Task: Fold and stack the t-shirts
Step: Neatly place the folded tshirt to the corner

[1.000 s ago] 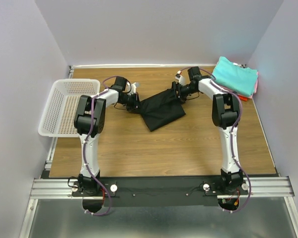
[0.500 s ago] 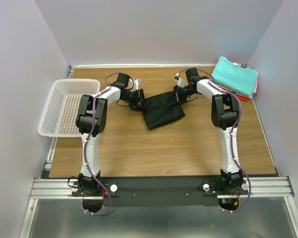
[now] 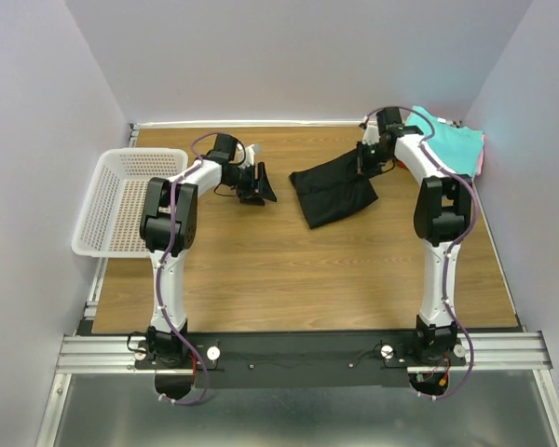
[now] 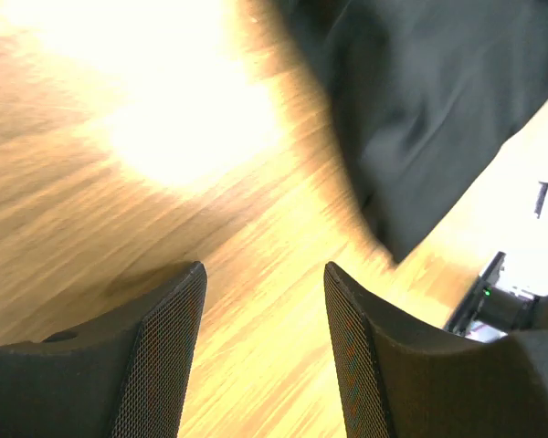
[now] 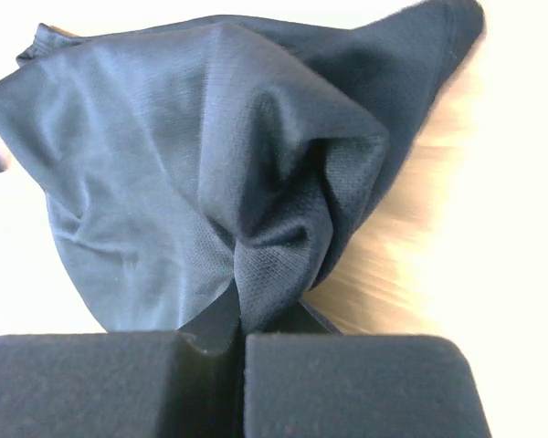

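Note:
The folded black t-shirt [image 3: 334, 191] lies on the table right of centre. My right gripper [image 3: 365, 165] is shut on its far right edge, and the cloth [image 5: 210, 164] bunches up between the pinched jaws [image 5: 240, 324]. My left gripper [image 3: 261, 184] stands open over bare wood, well left of the black shirt, with nothing between its fingers [image 4: 169, 347]; the shirt's edge [image 4: 420, 109] shows ahead of it. A stack with a teal t-shirt [image 3: 447, 144] on top sits at the far right corner, pink and red-orange edges [image 3: 480, 160] peeking out under it.
A white lattice basket [image 3: 126, 200] overhangs the table's left edge. Grey walls close in on three sides. Bare wooden tabletop [image 3: 289, 270] stretches from the shirt down to the arm bases.
The left gripper has opened and let go of the black t-shirt. The right gripper closed on it and dragged it right, toward the stack in the corner.

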You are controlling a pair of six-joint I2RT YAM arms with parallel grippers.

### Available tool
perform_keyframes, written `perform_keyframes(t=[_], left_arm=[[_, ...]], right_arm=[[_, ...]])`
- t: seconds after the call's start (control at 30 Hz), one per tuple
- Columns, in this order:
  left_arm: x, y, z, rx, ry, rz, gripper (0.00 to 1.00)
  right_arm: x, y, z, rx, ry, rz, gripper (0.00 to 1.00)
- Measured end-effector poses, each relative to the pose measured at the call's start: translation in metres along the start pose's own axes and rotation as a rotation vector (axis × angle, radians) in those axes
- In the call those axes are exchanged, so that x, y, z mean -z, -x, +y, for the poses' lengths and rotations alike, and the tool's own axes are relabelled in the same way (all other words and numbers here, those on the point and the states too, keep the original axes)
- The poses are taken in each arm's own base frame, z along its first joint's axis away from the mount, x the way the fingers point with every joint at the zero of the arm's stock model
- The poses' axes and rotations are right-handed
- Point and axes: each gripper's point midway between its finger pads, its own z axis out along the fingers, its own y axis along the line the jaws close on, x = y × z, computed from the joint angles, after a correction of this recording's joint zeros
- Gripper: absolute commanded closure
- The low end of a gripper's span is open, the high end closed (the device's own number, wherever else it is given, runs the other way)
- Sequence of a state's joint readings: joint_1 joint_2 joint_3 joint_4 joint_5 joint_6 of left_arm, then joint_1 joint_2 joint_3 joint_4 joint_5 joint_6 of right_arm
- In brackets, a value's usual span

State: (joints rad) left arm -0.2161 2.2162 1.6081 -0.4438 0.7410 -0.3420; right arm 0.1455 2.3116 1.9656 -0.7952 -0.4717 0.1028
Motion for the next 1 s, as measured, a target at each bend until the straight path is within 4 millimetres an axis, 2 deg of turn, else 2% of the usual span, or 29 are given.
perform_keyframes(t=[0.1, 0.23, 0.47, 0.57, 0.83, 1.0], left_arm=[[0.003, 0.004, 0.003, -0.008, 0.023, -0.016, 0.36], [0.006, 0.008, 0.006, -0.015, 0.051, -0.033, 0.36], [0.009, 0.005, 0.008, -0.021, 0.066, -0.054, 0.36], [0.009, 0.003, 0.009, -0.023, 0.065, -0.06, 0.36], [0.009, 0.004, 0.008, -0.022, 0.064, -0.065, 0.36], [0.009, 0.004, 0.008, -0.021, 0.063, -0.065, 0.36]], right_arm=[[0.021, 0.017, -0.025, 0.002, -0.097, -0.039, 1.0], [0.044, 0.039, -0.046, 0.02, -0.21, -0.097, 1.0], [0.068, 0.055, -0.073, 0.026, -0.411, -0.144, 0.99], [0.083, 0.067, -0.078, 0.03, -0.484, -0.184, 1.0], [0.125, 0.11, -0.078, 0.037, -0.587, -0.339, 1.0], [0.136, 0.13, -0.081, 0.03, -0.61, -0.409, 1.0]])
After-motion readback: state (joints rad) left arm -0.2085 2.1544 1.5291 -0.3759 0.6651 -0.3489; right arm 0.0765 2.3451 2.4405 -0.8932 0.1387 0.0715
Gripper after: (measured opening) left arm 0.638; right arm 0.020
